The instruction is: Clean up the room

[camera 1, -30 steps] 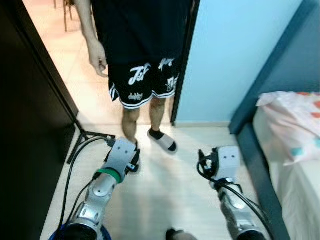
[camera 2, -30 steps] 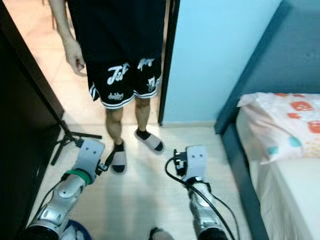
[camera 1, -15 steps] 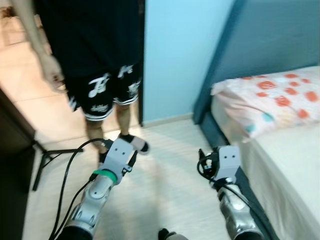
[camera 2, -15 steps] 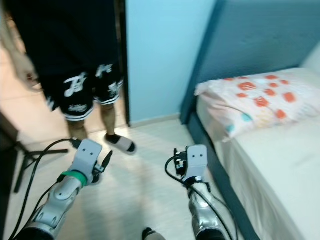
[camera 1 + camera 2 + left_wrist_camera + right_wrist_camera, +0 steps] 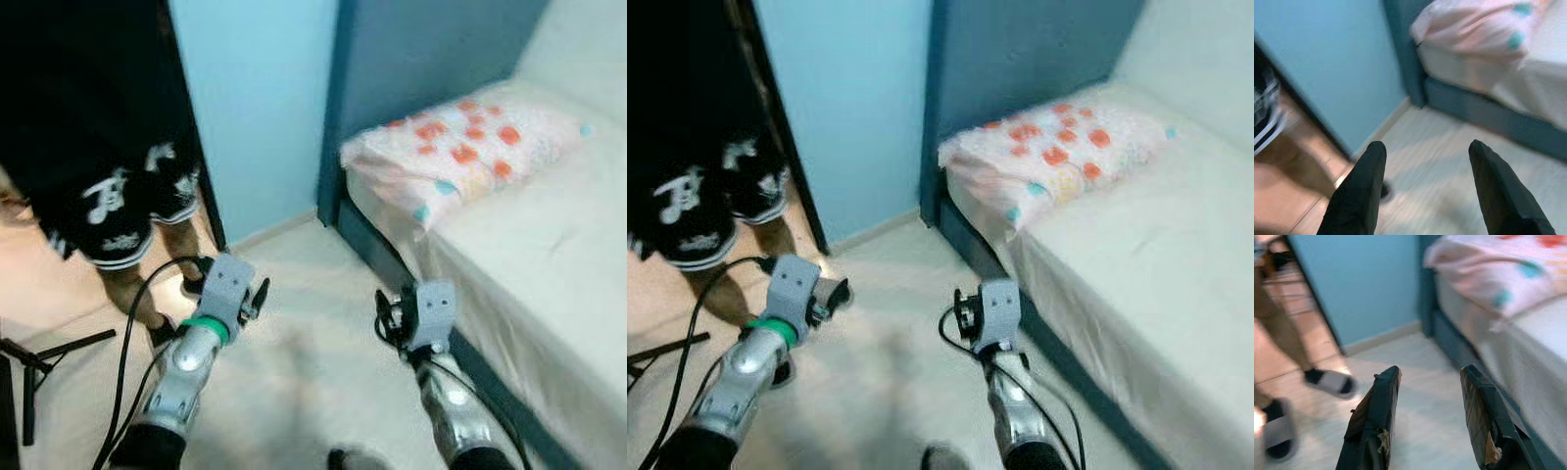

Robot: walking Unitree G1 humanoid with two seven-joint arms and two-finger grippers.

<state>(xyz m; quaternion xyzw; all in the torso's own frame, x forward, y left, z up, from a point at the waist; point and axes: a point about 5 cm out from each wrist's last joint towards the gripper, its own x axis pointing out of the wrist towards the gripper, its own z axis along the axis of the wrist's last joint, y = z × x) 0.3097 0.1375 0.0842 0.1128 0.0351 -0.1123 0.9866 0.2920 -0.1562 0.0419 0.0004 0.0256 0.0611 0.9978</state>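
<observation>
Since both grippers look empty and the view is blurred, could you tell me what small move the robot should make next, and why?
Probably let the view settle toward the bed. The left gripper and right gripper are both open, holding nothing, over bare floor. The patterned pillow lies at the head of the bed, while a person stands at the doorway on the left, so moving that way looks unwise.

Floor (image 5: 882,362): pale wood-look planks, slight sheen. Pillow (image 5: 1048,147): soft printed cloth. Bed (image 5: 1136,274) sheet: matt cloth; frame smooth. Wall (image 5: 255,98): smooth matt paint. Arms: brushed silver metal.
</observation>
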